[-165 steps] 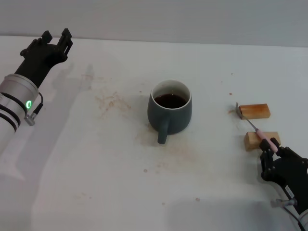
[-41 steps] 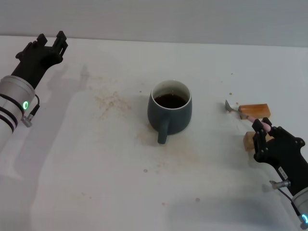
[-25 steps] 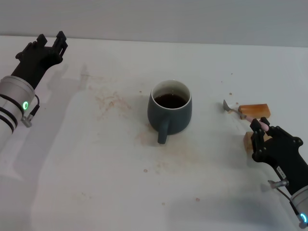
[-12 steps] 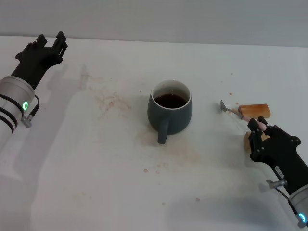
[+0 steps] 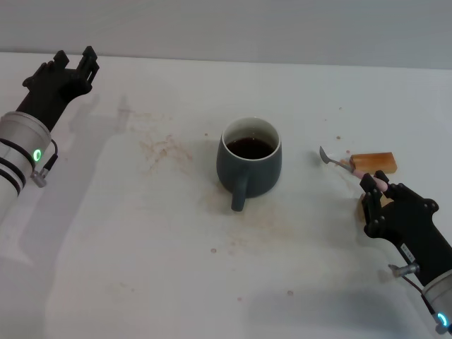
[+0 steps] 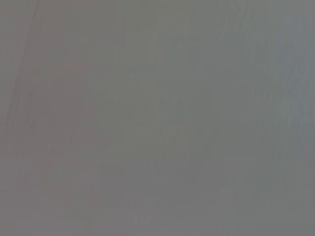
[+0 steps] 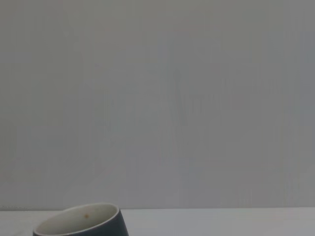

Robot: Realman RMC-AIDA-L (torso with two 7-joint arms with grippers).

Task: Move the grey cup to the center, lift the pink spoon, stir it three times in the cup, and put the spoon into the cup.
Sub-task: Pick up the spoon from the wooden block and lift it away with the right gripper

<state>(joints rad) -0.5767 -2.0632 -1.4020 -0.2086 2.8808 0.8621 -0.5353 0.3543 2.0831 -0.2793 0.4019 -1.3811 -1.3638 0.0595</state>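
head view: pink spoon in right tool, handle end pinched

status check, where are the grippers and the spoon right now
Right gripper shut on the pink spoon, bowl end aimed at the grey cup. Left gripper parked far left. Wooden block under the spoon; path to cup clear.

Bare white tabletop lies open across the left and lower frame; only the squat blue-grey ceramic mug stands mid-frame (handle toward the viewer), two small wooden blocks crowding the right.
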